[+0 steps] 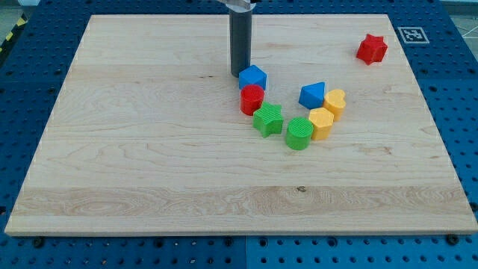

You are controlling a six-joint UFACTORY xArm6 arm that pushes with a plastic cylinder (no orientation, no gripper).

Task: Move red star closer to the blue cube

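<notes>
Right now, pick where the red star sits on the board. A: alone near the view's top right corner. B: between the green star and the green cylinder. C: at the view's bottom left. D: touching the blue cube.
A: the red star lies alone near the view's top right corner, far from the blue cube, which sits beside my tip.

- We have one view only, set high, beyond the board's (149, 164) bottom edge, facing down toward its top edge.
- Medium distance: all four board corners nearly fit, bottom ones just clipped; blue perforated table (455, 90) shows around the edges.
</notes>
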